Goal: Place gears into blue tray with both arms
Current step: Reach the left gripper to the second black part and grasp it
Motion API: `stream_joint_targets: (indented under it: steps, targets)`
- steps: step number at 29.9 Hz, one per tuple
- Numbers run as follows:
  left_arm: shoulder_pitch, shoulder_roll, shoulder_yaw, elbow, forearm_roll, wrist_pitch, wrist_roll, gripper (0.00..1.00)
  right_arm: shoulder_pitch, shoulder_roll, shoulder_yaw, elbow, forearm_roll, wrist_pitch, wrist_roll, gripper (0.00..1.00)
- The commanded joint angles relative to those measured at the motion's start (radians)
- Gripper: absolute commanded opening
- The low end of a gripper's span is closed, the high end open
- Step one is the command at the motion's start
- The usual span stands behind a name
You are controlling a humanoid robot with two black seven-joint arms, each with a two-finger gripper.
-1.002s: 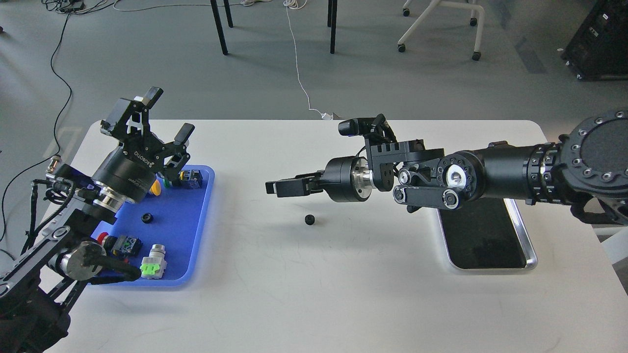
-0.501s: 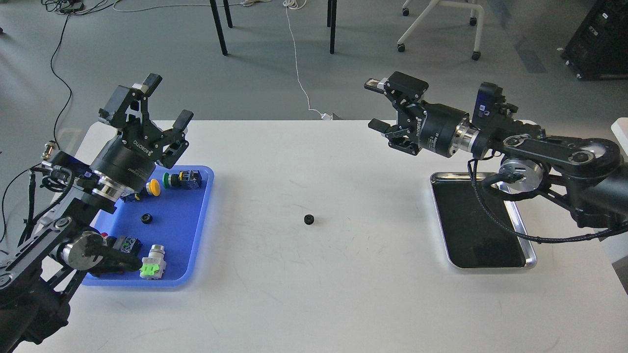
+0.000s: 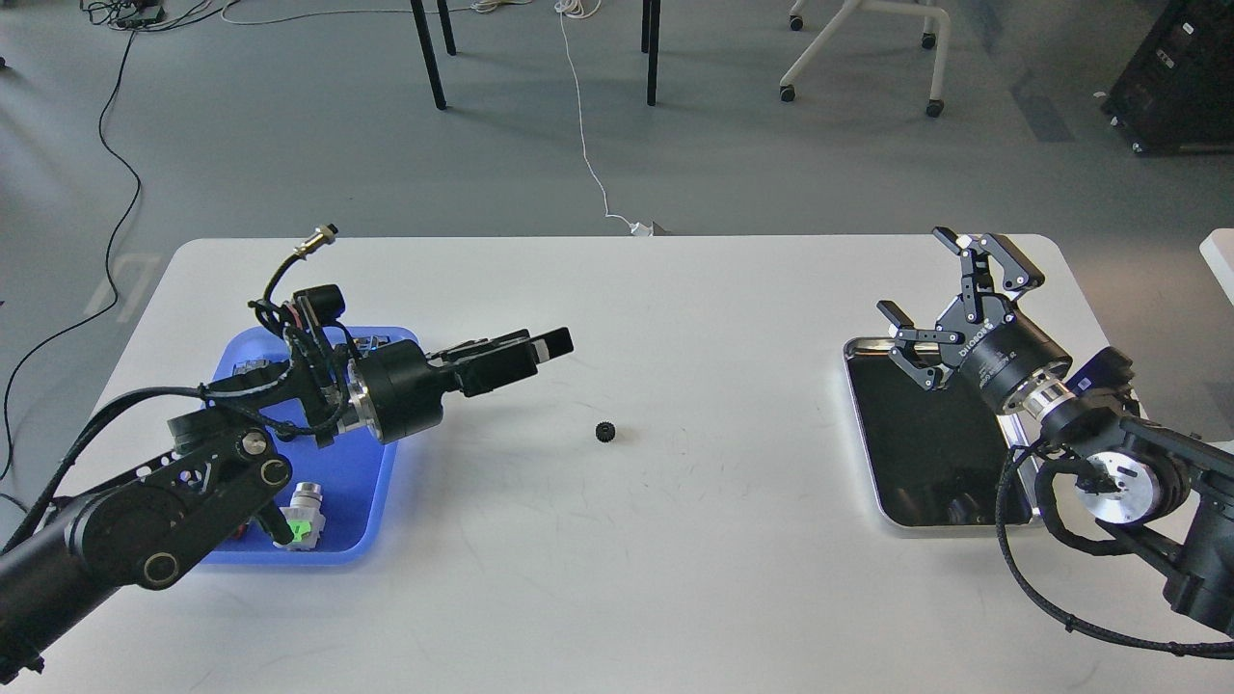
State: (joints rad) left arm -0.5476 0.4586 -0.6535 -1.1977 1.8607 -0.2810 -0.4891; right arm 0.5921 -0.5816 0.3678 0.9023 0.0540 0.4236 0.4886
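The left gripper (image 3: 549, 344), whether open or shut cannot be told, must move above the gear (image 3: 606, 431) at its 5 o'clock; the right gripper (image 3: 950, 289) is spread.

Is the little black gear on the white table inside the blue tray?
No, the gear lies on the bare white table, well to the right of the blue tray.

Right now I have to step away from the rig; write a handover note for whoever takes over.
Left gripper: seen side-on over the table right of the blue tray, pointing right and slightly to the back; cannot tell if it is open or shut.
Right gripper: open, empty, over the steel tray.
Gear on the bare table, mid-table, untouched.
Any other gear is hidden: the left arm covers most of the blue tray.
Left to do: pick up the table gear and set it in the blue tray.
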Motion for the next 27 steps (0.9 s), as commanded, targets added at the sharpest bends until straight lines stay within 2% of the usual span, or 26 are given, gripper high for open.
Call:
stream_joint_targets:
  steps: [1, 5, 10, 15, 27]
  targets:
    - [-0.104, -0.06, 0.127, 0.09, 0.23, 0.075, 0.0, 0.98, -0.012, -0.02, 0.007, 0.003, -0.002, 0.0, 0.0, 0.97]
    - [-0.208, -0.121, 0.254, 0.196, 0.321, 0.155, 0.0, 0.97, -0.011, -0.021, 0.007, 0.006, 0.0, 0.0, 0.0, 0.97]
    - [-0.304, -0.192, 0.374, 0.265, 0.321, 0.177, 0.0, 0.96, -0.012, -0.029, 0.007, 0.006, -0.003, 0.0, 0.0, 0.97]
    - [-0.304, -0.228, 0.413, 0.316, 0.321, 0.178, 0.0, 0.94, -0.014, -0.037, 0.007, 0.006, -0.003, 0.0, 0.0, 0.97]
    - [-0.299, -0.259, 0.44, 0.398, 0.321, 0.178, 0.0, 0.79, -0.012, -0.038, 0.007, 0.006, -0.003, 0.0, 0.0, 0.97]
